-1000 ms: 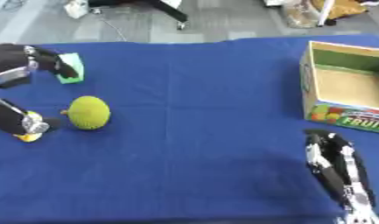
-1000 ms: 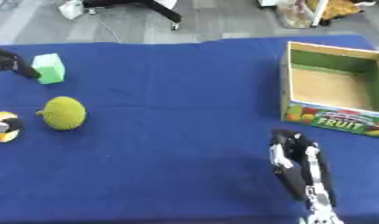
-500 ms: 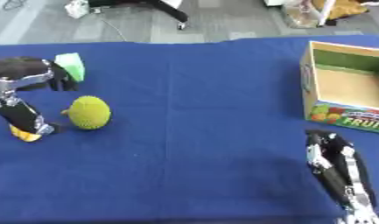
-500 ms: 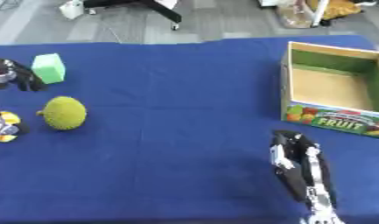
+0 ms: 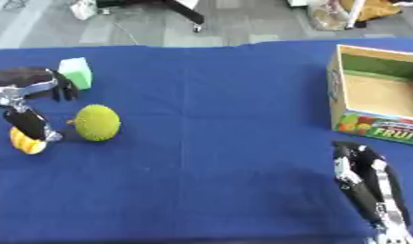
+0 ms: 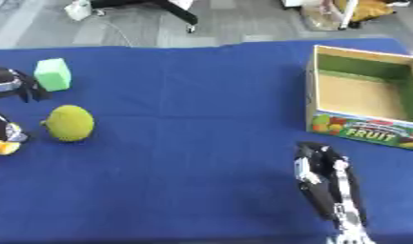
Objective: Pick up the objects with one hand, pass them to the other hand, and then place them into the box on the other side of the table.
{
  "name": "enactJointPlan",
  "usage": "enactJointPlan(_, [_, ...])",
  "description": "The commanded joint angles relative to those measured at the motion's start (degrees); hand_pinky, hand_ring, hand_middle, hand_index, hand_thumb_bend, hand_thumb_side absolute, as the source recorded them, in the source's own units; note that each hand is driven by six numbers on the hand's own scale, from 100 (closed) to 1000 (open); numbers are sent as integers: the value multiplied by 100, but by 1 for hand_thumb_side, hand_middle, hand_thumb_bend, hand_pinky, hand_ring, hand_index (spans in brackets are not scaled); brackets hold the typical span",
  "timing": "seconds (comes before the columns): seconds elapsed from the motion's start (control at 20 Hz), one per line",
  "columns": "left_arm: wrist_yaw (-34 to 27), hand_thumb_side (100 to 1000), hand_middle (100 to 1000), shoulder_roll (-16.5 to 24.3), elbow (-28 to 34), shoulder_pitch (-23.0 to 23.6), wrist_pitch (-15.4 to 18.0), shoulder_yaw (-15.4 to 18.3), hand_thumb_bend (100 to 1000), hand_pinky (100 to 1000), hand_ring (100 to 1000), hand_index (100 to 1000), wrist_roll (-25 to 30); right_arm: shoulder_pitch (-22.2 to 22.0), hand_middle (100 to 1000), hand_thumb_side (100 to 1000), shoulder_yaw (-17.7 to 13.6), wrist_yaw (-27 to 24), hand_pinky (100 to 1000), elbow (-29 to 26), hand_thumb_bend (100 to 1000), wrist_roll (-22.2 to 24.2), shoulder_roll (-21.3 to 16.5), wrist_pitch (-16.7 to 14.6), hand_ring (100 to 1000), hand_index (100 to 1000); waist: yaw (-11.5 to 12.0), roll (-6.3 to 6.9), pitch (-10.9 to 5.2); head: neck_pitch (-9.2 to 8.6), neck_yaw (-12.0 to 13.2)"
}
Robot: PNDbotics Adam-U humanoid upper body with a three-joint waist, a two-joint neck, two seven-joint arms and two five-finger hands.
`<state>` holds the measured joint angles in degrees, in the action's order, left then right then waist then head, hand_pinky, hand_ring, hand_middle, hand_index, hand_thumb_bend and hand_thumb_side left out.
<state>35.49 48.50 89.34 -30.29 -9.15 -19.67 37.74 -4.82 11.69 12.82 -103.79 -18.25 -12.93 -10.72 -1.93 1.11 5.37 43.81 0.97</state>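
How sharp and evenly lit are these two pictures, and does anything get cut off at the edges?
Left eye view: soft overall, even light, no glare; the left robot hand looks smeared. Right eye view: equally soft; that hand is cropped at the left edge, and the open cardboard fruit box runs off the right edge.

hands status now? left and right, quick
Left hand: over the yellow object at the table's left edge, fingers open above it; it is not gripping it.
Right hand: nearly closed, holding nothing, idle at lower right.
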Motion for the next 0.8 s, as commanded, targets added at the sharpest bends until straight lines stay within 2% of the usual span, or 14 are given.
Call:
enactJointPlan(0.05, [106, 146, 712, -8, -200, -171, 10, 61, 476, 806, 713, 832, -88, 37, 268, 633, 2, -20, 297, -48, 100, 13, -67, -12, 221, 683, -4, 26, -60, 31, 23])
enactJointPlan(0.45, [646, 134, 717, -449, -932, -386, -70, 116, 481, 802, 710, 840, -523, 52, 267, 633, 9, -36, 297, -49, 100, 24, -44, -14, 221, 683, -24, -9, -46, 31, 77])
enactJointPlan(0.8, [733, 144, 728, -711, -1265, -492, 33, 53, 468, 804, 714, 849, -524, 77, 267, 633, 16, -50, 297, -50, 100, 30, -25, -16, 221, 683, -55, -27, -23, 31, 115])
